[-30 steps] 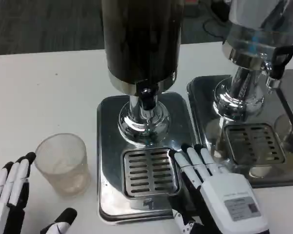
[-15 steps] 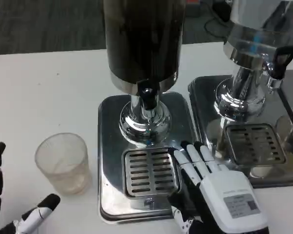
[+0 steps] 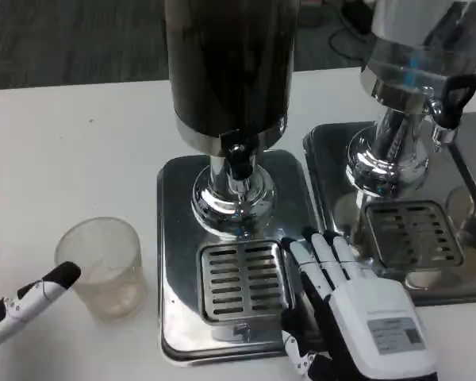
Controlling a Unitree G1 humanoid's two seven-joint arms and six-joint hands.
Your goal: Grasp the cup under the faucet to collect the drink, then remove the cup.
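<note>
Right robot hand (image 3: 357,305) sits lower right of frame, palm down, fingers straight and slightly spread, holding nothing; fingertips (image 3: 321,246) lie on the steel base just right of the drip grate (image 3: 244,279). Left robot hand (image 3: 24,300) is at the lower left edge, mostly cut off: one white-and-black finger reaches in toward the cup (image 3: 101,266), tip right at the cup's left wall, can't tell if touching. That hand is open. Cup is clear plastic, upright, on the white desk (image 3: 79,143) at lower left, just left of the steel drip tray (image 3: 174,238), not under the faucet (image 3: 238,163). Faucet hangs from the dark dispenser (image 3: 230,63) at top centre, above the grate. Second dispenser (image 3: 416,87) with its own tray and grate (image 3: 412,232) at upper right.
</note>
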